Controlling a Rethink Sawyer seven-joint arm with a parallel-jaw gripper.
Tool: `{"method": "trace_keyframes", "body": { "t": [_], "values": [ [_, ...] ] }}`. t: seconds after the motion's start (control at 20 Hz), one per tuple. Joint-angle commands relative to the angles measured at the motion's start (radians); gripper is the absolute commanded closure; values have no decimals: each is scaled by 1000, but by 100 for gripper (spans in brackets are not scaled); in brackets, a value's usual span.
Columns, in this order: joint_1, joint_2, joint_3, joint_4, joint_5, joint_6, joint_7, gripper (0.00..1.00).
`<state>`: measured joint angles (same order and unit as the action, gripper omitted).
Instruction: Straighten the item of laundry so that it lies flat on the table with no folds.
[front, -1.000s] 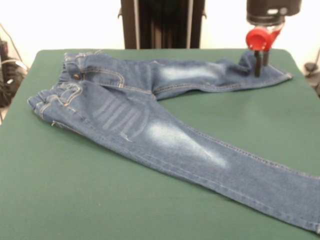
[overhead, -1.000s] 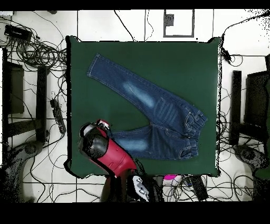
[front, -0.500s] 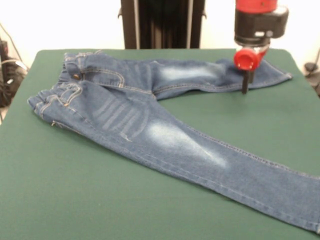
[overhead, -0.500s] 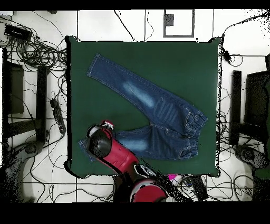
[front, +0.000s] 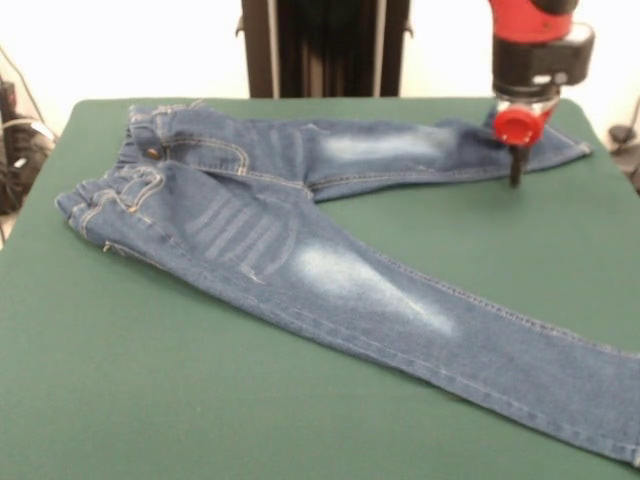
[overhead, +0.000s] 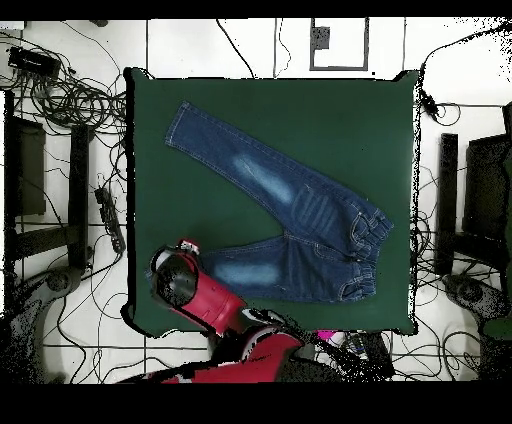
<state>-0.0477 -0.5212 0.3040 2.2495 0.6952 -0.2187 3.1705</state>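
Hanging straight down from above, the red and black arm (front: 535, 45) holds its pincer (front: 516, 168) at the hem end of one leg of the jeans (front: 300, 240), near a far corner of the desk (front: 150, 400); whether its tips are apart or together cannot be told. The jeans lie spread in a V across the dark green top, the waistband (front: 115, 190) bunched toward the opposite far corner. One leg runs along the far edge to the pincer, while the other stretches diagonally to the near edge. Pale faded patches mark both legs.
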Motion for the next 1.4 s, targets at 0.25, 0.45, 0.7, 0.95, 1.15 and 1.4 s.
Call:
{"method": "trace_keyframes", "body": {
  "t": [0.25,0.45,0.7,0.95,1.15,1.4],
  "values": [
    [43,-208,103,199,98,209,306,0],
    [87,-338,0,242,96,366,262,0],
    [11,-285,37,266,44,275,227,0],
    [-60,-63,17,214,-63,80,187,0],
    [-125,86,66,155,-157,-60,222,0],
    [-117,167,61,99,-165,-108,228,0]
  ]
}}
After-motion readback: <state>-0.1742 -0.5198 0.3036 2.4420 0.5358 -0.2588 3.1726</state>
